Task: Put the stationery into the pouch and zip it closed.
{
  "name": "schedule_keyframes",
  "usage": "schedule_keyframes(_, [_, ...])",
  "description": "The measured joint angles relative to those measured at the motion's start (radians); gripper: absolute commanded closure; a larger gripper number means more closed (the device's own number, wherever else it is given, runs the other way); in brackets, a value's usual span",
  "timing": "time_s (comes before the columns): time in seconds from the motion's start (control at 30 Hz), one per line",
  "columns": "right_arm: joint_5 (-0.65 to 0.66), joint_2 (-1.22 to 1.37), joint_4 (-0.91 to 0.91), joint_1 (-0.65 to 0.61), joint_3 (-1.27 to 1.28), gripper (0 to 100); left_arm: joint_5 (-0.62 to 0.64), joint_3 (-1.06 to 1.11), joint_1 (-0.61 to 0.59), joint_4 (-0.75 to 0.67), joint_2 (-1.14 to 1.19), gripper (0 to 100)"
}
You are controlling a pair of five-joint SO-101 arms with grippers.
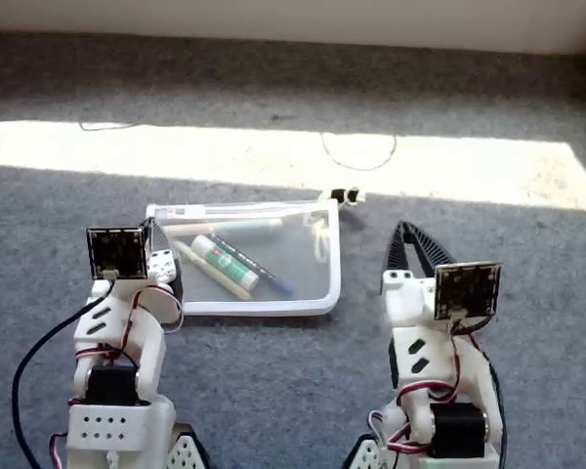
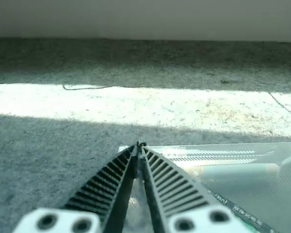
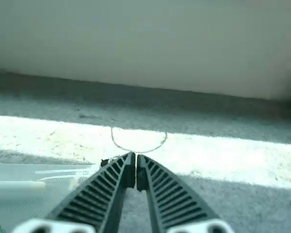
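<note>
Stationery [image 1: 230, 262] in pouch [image 1: 273, 307], mid-carpet [image 1: 273, 391]. My L gripper [image 2: 138, 144] clenched at pouch's corner, pinch unclear. R gripper [image 3: 136, 155] clenched, empty, near zip pull [image 1: 347, 196]. Step: zipping, prob. done. Next: check zip fully shut.

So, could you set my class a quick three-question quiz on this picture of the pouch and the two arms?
1. True or false: the pens already lie inside the clear pouch.
2. What does the pouch rest on? A) bare wood B) grey carpet C) white tiles
3. Fill the gap: the right gripper is ____ (open or shut).

Key: 1 true; 2 B; 3 shut.
</note>
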Motion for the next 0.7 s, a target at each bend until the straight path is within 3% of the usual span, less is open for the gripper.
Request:
schedule_keyframes(0.17, [0.000,0.002,0.000,0.077,0.144,99.2,0.000,0.081,-0.006,0.000,0.000,99])
schedule_keyframes(0.5, [-0.006,0.003,0.002,0.083,0.295,99.3,0.000,0.091,-0.006,0.000,0.000,99])
schedule_keyframes(0.7, [-0.173,0.003,0.002,0.083,0.295,99.3,0.000,0.091,-0.012,0.006,0.000,99])
